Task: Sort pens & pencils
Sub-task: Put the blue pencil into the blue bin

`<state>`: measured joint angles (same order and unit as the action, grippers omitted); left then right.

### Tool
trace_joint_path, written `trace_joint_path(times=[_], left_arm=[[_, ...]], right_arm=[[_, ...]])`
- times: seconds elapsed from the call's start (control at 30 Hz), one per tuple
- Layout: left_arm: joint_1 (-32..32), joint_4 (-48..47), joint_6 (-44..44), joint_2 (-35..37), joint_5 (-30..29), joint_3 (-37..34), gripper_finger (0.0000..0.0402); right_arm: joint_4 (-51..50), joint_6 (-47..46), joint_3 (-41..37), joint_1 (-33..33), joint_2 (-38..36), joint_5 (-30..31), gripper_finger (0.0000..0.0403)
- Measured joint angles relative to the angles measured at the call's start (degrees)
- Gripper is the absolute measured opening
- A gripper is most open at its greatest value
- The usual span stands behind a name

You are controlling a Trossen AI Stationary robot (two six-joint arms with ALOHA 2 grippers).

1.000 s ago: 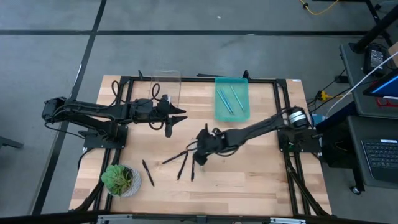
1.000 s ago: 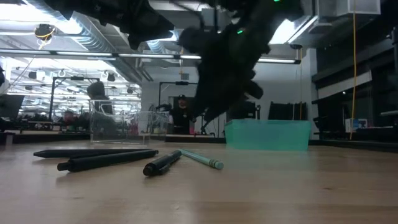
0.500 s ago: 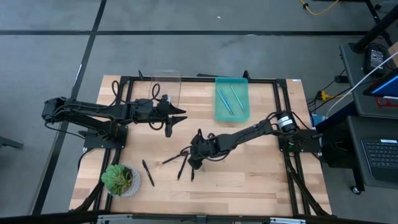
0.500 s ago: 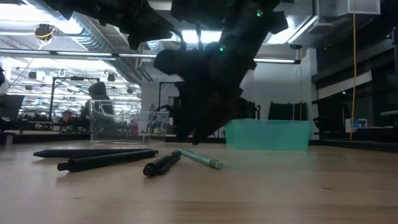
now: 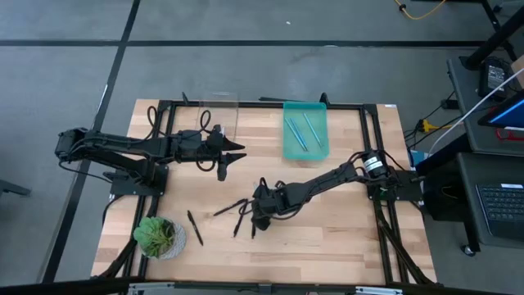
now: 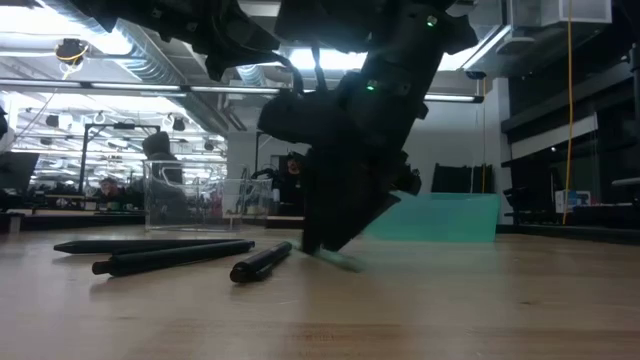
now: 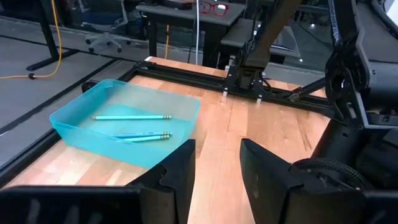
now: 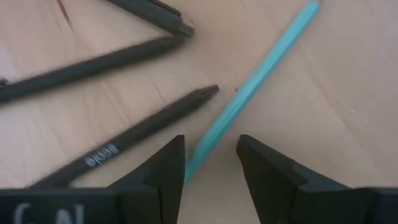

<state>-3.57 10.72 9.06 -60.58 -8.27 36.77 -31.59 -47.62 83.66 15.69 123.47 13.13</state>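
My right gripper (image 8: 211, 145) is open and low over the table's middle (image 5: 259, 215), its fingers standing on either side of a light blue stick (image 8: 252, 90) that lies flat on the wood. I see no touch. Three black sticks (image 8: 146, 134) lie beside it, and a fourth (image 5: 195, 228) lies nearer the plant. In the low view the right gripper (image 6: 330, 240) reaches the tabletop and covers most of the light blue stick (image 6: 344, 263). My left gripper (image 7: 217, 158) is open and waits above the table's left half (image 5: 232, 156).
A teal bin (image 5: 305, 146) at the far edge holds light blue sticks (image 7: 130, 117). A clear box (image 5: 219, 115) stands to its left. A potted plant (image 5: 160, 238) sits at the near left corner. Bare wood lies to the right of the right arm.
My right gripper has moved toward the near edge and down, from above the sticks to the tabletop, until its open fingers stand on either side of the light blue stick. The sticks have kept their places.
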Motion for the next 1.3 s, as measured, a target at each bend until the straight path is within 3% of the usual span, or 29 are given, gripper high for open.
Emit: trace_joint_path(times=[0.4, 0.7, 0.9, 1.3], left_arm=[[0.02, -0.96, 0.00, 0.00, 0.02, 0.00, 0.0121], [0.02, -1.73, 0.00, -0.07, 0.02, 0.00, 0.0121], [0.02, -1.76, 0.00, -0.07, 0.02, 0.00, 0.0121], [0.00, -1.73, -0.11, -0.09, 0.02, 0.00, 0.0121]], right_arm=[[-12.01, 10.90, -0.22, -1.04, -1.87, -6.12, 0.0158], [-12.39, 19.86, 0.81, -2.24, -1.65, -9.10, 0.0158], [-10.86, 24.17, -0.19, -4.38, -1.24, -14.33, 0.0158], [-10.28, 22.59, -0.35, -3.31, -0.88, -9.40, 0.0144]])
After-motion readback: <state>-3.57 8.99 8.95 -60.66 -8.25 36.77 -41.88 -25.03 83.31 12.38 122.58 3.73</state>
